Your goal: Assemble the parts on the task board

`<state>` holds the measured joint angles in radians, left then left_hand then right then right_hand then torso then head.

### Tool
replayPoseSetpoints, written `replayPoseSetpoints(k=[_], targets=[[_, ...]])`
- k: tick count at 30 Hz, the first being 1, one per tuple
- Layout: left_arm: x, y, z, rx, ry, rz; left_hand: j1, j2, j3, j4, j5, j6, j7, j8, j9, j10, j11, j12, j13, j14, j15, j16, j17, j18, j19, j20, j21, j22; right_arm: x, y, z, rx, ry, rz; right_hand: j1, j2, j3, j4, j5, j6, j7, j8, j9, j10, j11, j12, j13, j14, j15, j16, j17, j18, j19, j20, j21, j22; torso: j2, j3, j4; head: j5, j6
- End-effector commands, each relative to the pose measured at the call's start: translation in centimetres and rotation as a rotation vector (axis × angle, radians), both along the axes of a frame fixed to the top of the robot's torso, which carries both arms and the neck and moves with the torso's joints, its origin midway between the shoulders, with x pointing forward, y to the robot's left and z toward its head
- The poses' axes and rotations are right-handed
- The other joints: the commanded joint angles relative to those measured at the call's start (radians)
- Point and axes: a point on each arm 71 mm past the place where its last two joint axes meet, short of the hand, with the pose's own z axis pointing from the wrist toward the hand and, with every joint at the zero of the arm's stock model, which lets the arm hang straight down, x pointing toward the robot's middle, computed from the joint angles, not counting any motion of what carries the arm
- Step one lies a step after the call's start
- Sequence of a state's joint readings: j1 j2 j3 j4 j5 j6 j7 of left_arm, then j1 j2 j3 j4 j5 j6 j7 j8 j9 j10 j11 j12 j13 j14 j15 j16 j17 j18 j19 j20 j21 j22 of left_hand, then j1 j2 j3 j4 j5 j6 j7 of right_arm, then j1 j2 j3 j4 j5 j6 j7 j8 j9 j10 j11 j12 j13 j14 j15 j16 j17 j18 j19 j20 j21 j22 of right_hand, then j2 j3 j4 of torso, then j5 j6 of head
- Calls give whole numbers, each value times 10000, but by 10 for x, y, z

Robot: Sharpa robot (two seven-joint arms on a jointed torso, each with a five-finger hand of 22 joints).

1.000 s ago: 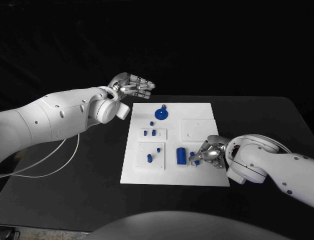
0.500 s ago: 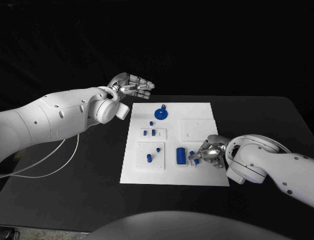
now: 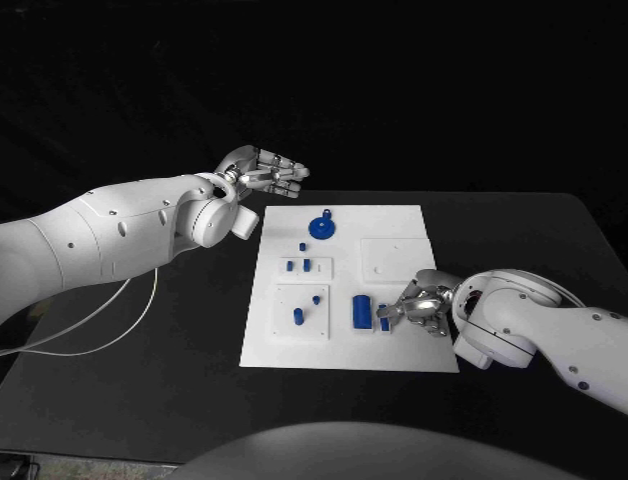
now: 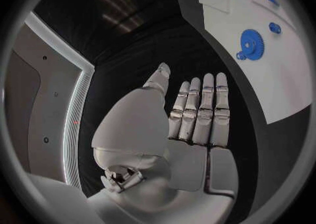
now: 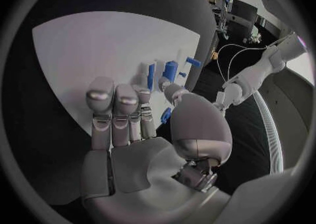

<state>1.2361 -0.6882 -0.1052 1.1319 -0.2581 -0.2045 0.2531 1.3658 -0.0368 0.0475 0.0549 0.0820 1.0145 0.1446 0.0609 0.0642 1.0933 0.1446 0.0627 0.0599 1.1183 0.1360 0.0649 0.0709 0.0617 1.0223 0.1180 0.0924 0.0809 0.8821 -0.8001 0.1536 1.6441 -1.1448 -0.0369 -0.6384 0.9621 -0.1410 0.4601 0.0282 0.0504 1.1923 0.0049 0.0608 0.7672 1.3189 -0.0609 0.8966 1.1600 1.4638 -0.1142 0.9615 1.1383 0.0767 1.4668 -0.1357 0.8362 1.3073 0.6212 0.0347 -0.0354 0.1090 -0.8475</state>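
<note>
**Right fingers on a small blue part at the board's near right**

Fingers (image 5: 141,103) of the right hand (image 3: 422,305) pinch a small blue part (image 3: 385,316), seemingly to seat it in the task board (image 3: 401,350) beside the blue block (image 3: 362,310). Left hand (image 3: 264,172) hangs flat and empty beyond the board, clear of the blue gear (image 3: 323,228).

No legible text, labels, brands or numbers anywhere. Checked white task board (image 3: 401,228), blue parts (image 3: 362,310), both arms, black table (image 3: 141,380): all unmarked. Small printed marks, if any, too fine to read.
</note>
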Motion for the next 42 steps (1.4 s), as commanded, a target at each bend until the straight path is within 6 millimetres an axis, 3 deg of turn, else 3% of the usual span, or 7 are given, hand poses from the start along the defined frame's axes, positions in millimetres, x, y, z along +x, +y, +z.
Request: replayPoseSetpoints(k=[1, 15, 22, 27, 33, 38, 42], targets=[[-1, -3, 0, -49, 1, -182, -58, 69, -22, -64, -11, 44, 29, 15, -13, -51, -21, -25, -3, -85, 9, -28, 9, -6, -42, 61, -15, -11, -1, 1, 0, 70, 23, 93, 9, -95, -1, 105, -4, 70, 8, 39, -21, 53, -8, -19, -11, 10, -1, -38, -10, -58, 593, -5, 63, 576, 2, -1, 4, 1, -11], [-1, -2, 0, -36, 10, -166, -58, 69, -22, -64, -11, 44, 29, 15, -13, -51, -21, -25, -3, -85, 9, -28, 9, -6, -42, 61, -15, -11, -1, -4, 1, 23, -96, 101, 447, -158, -73, -48, 13, 129, -14, 41, 0, 72, -25, -7, -36, 8, -9, -41, -31, -62, 590, -7, 57, 550, -1, -3, 6, -7, -29], [0, -1, 2, -61, -183, -80, -40, 68, -18, -65, -10, 46, 25, 16, -13, -43, -24, -26, -4, -71, 4, -26, 13, -5, -38, 60, -14, -9, 5, -17, 3, 265, -432, -178, 481, -294, -398, 4, 17, -24, 53, 22, -116, 32, 24, 97, 30, -4, 21, -64, -78, -51, 587, 13, 49, 536, -15, -8, -11, -72, 102], [1, 1, 4, -247, -405, 187, -41, 106, -23, -89, 0, 112, -2, 18, -12, 51, -58, -25, -4, 9, -25, -23, 18, -10, -18, 40, -3, -5, 20, -28, 18, 941, -1185, -540, 539, -335, -380, 53, 220, -422, 244, 15, -1105, -78, 142, 27, -40, -17, 105, -183, -206, 22, 574, 104, -117, 476, -45, -29, -33, -240, 400], [5, 7, 4, -687, -517, 845, 55, 181, 35, -170, 76, 165, -31, 14, -14, 108, -78, -28, -7, -58, -13, -31, -9, -30, -47, 39, -21, -13, 54, -46, 42, 2726, -2421, -1298, 794, -103, -817, -64, 658, -524, 350, 27, -2106, -274, 211, -392, -396, -102, 151, -481, -444, 68, 526, 161, -485, 370, -160, -94, -37, -509, 987], [12, 14, 4, -1173, -503, 1512, 122, 251, 87, -229, 146, 201, -50, 16, -13, 149, -107, -31, -8, -166, -30, -38, -24, -68, -174, 69, -100, -45, 95, -70, 62, 4430, -4372, -2237, 1692, 607, -1367, -846, 1909, -671, 403, 17, -2520, -1093, 350, -2210, -1882, -873, 302, -2043, -1573, 293, -128, 330, -3989, -935, -358, -204, -46, -704, 1433], [16, 21, 4, -1399, -539, 1883, 207, 328, 161, -284, 187, 243, -108, 14, -15, 168, -171, -34, -11, -243, -83, -43, -34, -80, -209, 73, -124, -51, 123, -88, 71, 5444, -5357, -3103, 2176, 975, -1478, -1366, 2300, -844, 594, 19, -2863, -1498, 494, -3124, -3183, -1539, 514, -2652, -2206, 247, -534, 524, -5506, -1908, -424, -222, -51, -772, 1818]])
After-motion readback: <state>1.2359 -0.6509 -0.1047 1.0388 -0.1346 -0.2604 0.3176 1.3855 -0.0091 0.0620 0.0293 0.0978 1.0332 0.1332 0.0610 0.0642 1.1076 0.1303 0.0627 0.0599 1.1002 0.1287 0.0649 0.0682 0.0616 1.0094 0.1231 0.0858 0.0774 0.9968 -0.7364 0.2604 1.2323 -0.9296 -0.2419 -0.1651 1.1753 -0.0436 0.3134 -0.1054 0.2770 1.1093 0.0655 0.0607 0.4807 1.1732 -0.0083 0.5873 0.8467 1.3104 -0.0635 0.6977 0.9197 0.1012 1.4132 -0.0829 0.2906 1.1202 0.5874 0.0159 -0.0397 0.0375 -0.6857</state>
